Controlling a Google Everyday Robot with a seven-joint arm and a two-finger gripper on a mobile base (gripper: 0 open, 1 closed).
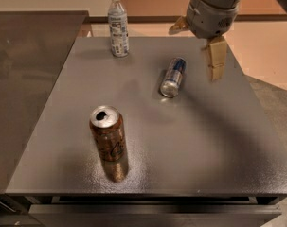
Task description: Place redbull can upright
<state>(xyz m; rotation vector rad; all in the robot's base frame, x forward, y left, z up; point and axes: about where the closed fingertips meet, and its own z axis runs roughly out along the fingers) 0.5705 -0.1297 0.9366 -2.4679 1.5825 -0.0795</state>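
Note:
The redbull can (173, 76), slim, silver and blue, lies on its side on the grey table (204, 141), right of centre toward the back, with its shiny end facing the front. My gripper (200, 51) hangs from the grey wrist above the back right of the table, just right of the can and not touching it. One tan finger (216, 59) points down beside the can; the other tan finger (177, 26) shows behind the wrist, well apart from it. The gripper is open and holds nothing.
A brown soda can (108, 135) stands upright at the front left of centre. A clear plastic bottle with a white cap (118, 25) stands at the back edge. A dark counter (24, 79) adjoins the table on the left.

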